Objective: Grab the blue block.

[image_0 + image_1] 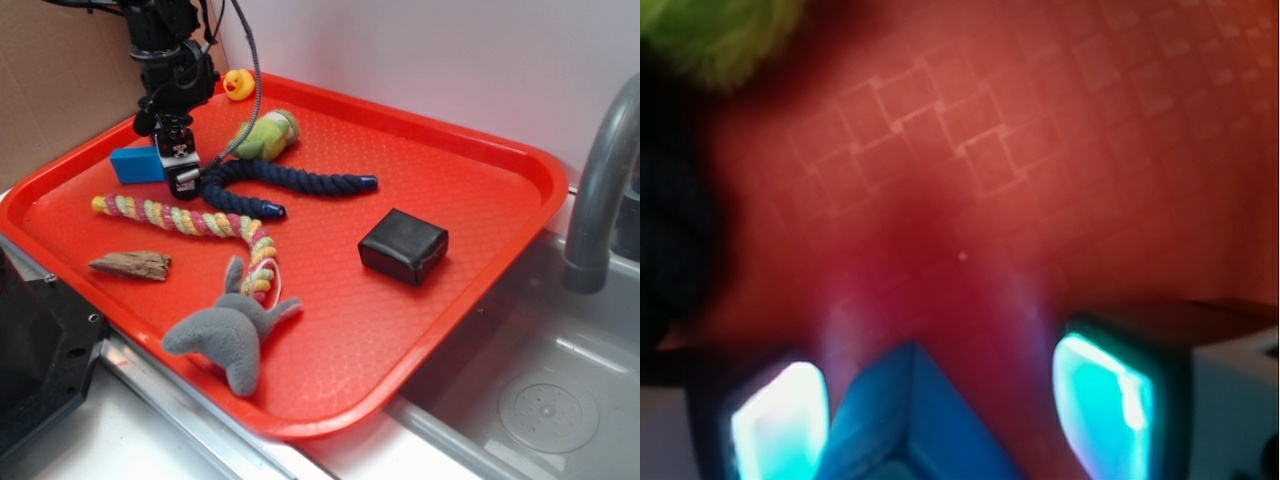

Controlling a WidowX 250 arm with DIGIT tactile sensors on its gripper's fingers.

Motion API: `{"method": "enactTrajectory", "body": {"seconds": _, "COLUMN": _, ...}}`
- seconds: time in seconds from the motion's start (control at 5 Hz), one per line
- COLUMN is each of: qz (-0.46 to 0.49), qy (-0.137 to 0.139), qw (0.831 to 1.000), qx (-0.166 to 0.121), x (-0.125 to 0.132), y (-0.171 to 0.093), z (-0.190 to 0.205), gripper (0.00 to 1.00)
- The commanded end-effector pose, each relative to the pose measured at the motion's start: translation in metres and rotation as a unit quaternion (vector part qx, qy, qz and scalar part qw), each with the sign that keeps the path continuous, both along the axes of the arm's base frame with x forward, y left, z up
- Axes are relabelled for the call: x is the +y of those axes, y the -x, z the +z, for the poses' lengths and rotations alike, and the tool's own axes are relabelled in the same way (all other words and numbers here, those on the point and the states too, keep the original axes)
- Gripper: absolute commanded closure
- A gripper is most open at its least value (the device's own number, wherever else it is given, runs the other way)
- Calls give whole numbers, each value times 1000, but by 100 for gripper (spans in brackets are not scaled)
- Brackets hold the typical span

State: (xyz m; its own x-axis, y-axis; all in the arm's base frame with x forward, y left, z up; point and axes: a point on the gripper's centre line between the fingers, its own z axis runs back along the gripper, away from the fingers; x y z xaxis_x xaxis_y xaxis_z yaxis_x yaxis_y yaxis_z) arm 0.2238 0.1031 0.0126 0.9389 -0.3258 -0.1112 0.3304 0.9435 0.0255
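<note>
The blue block [136,165] lies on the red tray [480,170] near its far left rim. My gripper [182,178] hangs low over the block's right end. In the wrist view a corner of the blue block [915,425] points up between my two fingers. It sits close to the left finger, and a strip of red tray shows between it and the right finger. My gripper [940,412] is open around the block.
A navy rope [285,180] and a green plush [268,133] lie just right of the gripper. A yellow duck [238,84], multicoloured rope [190,220], wood piece [132,264], grey plush [235,335] and black box [403,245] share the tray. A faucet [600,180] stands right.
</note>
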Motion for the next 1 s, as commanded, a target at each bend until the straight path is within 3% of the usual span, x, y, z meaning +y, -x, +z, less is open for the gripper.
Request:
{"method": "enactTrajectory", "body": {"seconds": 0.0, "qz": -210, "qy": 58, "qw": 973, "qx": -76, "x": -4, "y": 24, "z": 39, "gripper": 0}}
{"method": "enactTrajectory", "body": {"seconds": 0.2, "qz": -243, "qy": 82, "qw": 965, "qx": -60, "x": 7, "y": 24, "z": 35, "gripper": 0}}
{"method": "enactTrajectory", "body": {"seconds": 0.4, "qz": -224, "qy": 75, "qw": 970, "qx": -51, "x": 9, "y": 23, "z": 23, "gripper": 0}}
{"method": "enactTrajectory", "body": {"seconds": 0.8, "qz": -91, "qy": 65, "qw": 992, "qx": -50, "x": -3, "y": 33, "z": 9, "gripper": 0}}
